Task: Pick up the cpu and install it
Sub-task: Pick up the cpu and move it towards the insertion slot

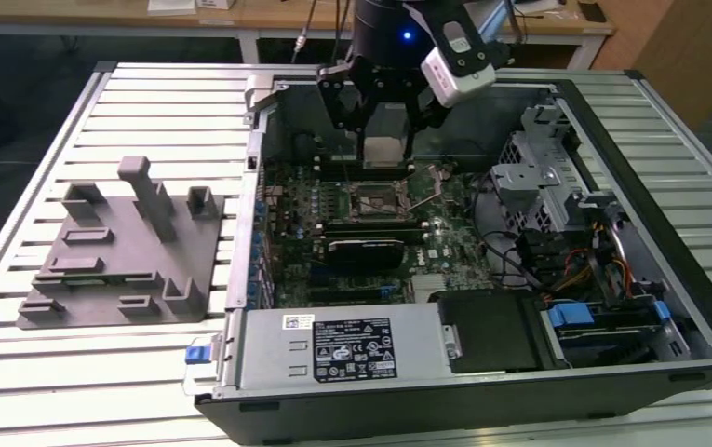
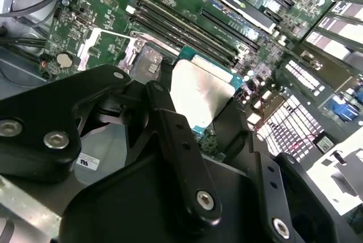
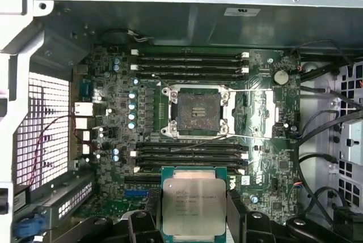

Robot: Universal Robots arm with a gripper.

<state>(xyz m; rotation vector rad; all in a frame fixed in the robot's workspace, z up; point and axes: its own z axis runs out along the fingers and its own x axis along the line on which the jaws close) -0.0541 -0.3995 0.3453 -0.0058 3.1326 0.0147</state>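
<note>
Pincer (image 1: 384,140): pinching the cpu at two opposite edges, one finger (image 3: 148,216) on each side
Cpu (image 3: 190,206): held flat, silver top showing in both wrist views, above the motherboard (image 3: 266,158), apart from the socket
Socket (image 3: 197,111): open, dark contact field uncovered
Case (image 1: 455,410): lies open on the counter (image 1: 144,102)
Grey block (image 1: 114,251): beside the case, at the exterior view's left

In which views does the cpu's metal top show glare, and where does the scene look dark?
Second wrist view: the cpu glares nearly white. First wrist view: the cpu is evenly lit, but the perforated case wall is washed out bright. Exterior view: the motherboard lies dim inside the computer case.
</note>
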